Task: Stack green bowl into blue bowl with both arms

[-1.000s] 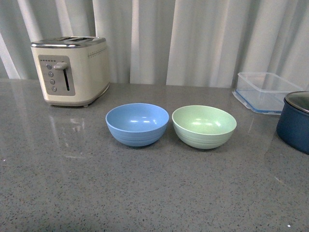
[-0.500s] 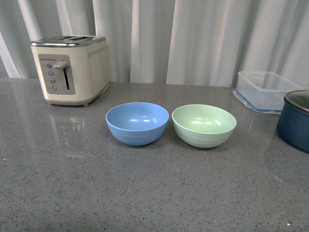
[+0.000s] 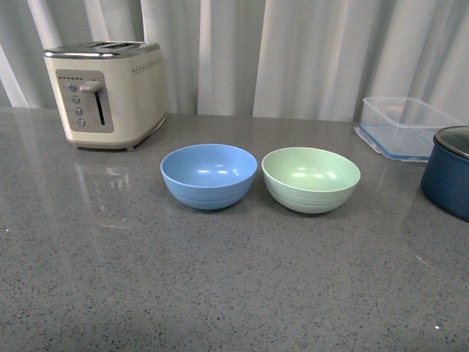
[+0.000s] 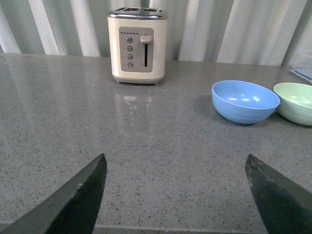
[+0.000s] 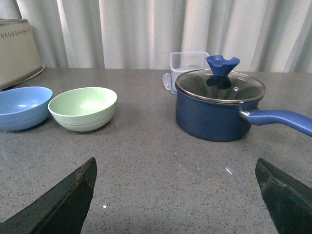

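Well beyond the blue bowl (image 3: 209,176), toaster markings (image 3: 76,100) blur.

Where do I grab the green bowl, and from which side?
Likely its thin rim: pinch the green bowl on the side away from the blue bowl, the open right gripper coming from above. It stands upright and empty, walls curving under.

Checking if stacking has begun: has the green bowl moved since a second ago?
No. Against the toaster and blue bowl, the green bowl keeps its place; the whole front view merely shifted upward together.
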`<action>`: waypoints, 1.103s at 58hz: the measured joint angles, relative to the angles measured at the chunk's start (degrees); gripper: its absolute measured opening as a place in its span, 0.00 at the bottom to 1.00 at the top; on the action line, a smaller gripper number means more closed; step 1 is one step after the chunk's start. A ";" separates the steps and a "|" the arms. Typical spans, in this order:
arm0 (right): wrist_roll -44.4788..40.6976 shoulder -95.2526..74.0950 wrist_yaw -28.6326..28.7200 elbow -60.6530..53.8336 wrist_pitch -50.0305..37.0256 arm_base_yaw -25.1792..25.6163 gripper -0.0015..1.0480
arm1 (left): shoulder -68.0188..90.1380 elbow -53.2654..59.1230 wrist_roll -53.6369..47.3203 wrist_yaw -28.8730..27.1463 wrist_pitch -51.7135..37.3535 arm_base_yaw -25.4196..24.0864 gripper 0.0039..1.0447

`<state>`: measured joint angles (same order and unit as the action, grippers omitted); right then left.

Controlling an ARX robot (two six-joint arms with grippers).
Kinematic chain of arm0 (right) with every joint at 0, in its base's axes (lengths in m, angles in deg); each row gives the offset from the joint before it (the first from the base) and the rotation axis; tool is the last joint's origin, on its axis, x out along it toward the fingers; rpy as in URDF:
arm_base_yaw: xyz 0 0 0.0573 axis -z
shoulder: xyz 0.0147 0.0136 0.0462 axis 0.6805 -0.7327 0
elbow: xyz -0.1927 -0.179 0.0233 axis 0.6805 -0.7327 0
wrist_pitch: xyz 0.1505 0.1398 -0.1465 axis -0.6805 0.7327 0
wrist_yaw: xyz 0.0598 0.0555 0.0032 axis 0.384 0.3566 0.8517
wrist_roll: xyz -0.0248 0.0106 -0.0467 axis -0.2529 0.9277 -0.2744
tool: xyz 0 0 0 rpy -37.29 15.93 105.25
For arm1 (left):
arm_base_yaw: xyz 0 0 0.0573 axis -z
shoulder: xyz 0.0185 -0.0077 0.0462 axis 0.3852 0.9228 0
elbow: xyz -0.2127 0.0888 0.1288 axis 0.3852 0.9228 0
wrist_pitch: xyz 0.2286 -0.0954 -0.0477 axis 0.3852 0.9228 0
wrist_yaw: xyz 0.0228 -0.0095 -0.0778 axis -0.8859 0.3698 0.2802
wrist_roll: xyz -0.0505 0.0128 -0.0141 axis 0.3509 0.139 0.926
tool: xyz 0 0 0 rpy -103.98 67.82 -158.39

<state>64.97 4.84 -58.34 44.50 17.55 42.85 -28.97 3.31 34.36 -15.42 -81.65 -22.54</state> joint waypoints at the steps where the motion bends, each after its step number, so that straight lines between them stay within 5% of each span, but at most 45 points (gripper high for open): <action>1: 0.00 0.00 0.00 0.00 0.00 0.00 0.90 | 0.00 0.00 -0.09 0.00 0.00 0.00 0.95; 20: 0.00 0.00 0.00 0.00 0.00 0.00 0.90 | -0.02 0.02 -0.09 0.00 0.00 0.00 0.94; 26: 0.48 -6.23 22.34 1.29 -6.25 5.73 0.90 | -0.02 0.00 -0.11 0.13 0.00 0.00 0.94; 30: 0.92 -14.60 28.46 5.25 -11.26 5.16 0.90 | 0.00 0.00 -0.11 0.11 0.00 0.00 0.94; 35: 0.70 -26.25 27.65 12.26 -13.53 3.08 0.90 | -0.02 0.02 -0.11 0.11 0.00 0.00 0.94; 64: -3.58 -83.17 7.91 59.43 3.34 -8.50 0.90 | -0.02 0.00 -0.11 0.09 0.00 0.00 0.94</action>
<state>61.38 -78.32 -50.43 103.93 20.90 34.35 -28.99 3.31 34.25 -15.33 -81.65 -22.54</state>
